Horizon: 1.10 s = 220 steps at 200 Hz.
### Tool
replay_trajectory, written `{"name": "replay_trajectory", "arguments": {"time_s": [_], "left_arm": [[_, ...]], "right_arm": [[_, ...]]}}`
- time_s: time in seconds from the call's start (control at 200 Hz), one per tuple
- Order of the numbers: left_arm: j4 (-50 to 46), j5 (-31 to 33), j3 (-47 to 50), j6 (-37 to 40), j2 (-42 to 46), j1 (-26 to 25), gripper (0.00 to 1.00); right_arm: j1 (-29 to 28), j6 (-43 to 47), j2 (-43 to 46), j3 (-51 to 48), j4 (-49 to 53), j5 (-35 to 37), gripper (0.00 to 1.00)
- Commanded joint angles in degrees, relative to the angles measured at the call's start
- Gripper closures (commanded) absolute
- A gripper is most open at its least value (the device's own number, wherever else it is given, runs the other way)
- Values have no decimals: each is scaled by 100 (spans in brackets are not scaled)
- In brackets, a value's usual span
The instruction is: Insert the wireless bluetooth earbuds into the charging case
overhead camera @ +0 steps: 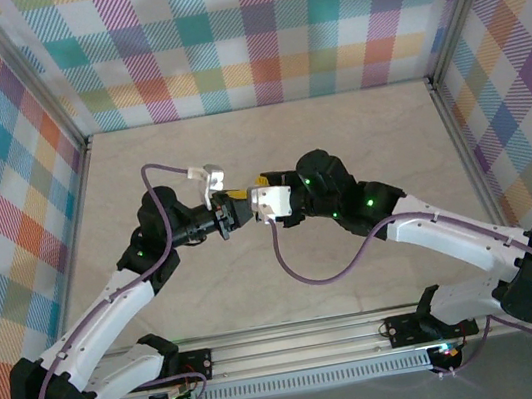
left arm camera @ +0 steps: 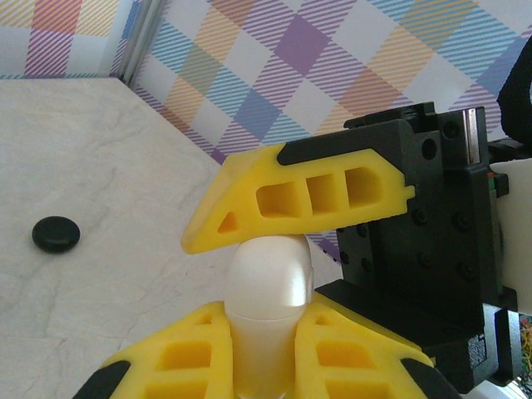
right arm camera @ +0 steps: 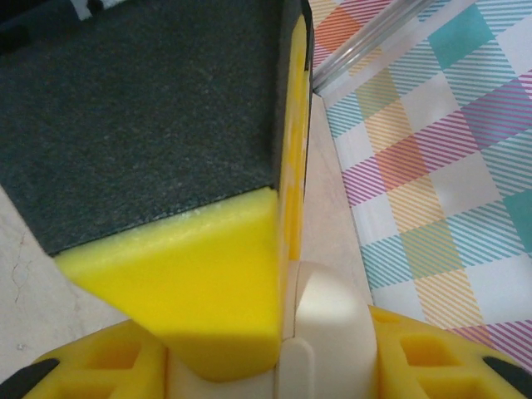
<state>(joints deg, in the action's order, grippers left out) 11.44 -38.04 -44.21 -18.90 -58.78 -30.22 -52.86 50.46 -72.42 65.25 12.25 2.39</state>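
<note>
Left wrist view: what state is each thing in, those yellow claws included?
White glossy rounded charging case: lid apparently shut, clamped by the left gripper.
Left gripper, yellow-fingered: shut on the case.
Right gripper, yellow-fingered: jaws either side of the same case; grip uncertain.
Small black round disc: lying flat on the pale marbled table, untouched.

You've got two grippers going, left gripper (overhead camera: 239,208) and right gripper (overhead camera: 255,201), plus one white charging case (left arm camera: 268,287) and one black disc (left arm camera: 56,233).
</note>
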Motion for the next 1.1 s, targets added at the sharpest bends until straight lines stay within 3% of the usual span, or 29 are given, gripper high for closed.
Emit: {"name": "replay_trajectory", "arguments": {"time_s": [0.0,0.08,0.24,0.33,0.37,0.39,0.41,0.42,0.565,0.79,0.93,1.095], "left_arm": [[223,117,-326,-201,-10,51,100],[188,191,-317,-202,28,51,100],[-37,418,-268,4,203,51,59],[-383,658,-272,214,363,51,42],[-570,862,-265,299,450,51,31],[-686,975,-264,326,499,51,21],[-807,1131,-256,352,545,51,4],[-856,1200,-251,363,568,55,1],[-1627,2167,-109,422,843,76,0],[-2684,3562,258,565,1315,113,0],[-3018,3965,588,562,1707,161,0],[-3367,4229,760,516,1879,183,0]], "right_arm": [[-128,108,3,84,66,-239,72],[-128,-8,-13,110,86,-270,72],[-113,-364,-150,239,236,-288,73],[-54,-647,-315,392,447,-355,74],[-9,-766,-393,447,516,-403,74],[20,-836,-430,468,537,-439,74],[52,-906,-466,486,562,-489,74],[73,-941,-485,499,577,-521,74],[493,-1586,-804,668,694,-1132,73],[862,-2215,-1837,1341,1189,-1408,69],[1059,-2496,-3006,2029,1460,-1592,68],[1139,-2728,-4907,3946,2758,-1637,68]]}}
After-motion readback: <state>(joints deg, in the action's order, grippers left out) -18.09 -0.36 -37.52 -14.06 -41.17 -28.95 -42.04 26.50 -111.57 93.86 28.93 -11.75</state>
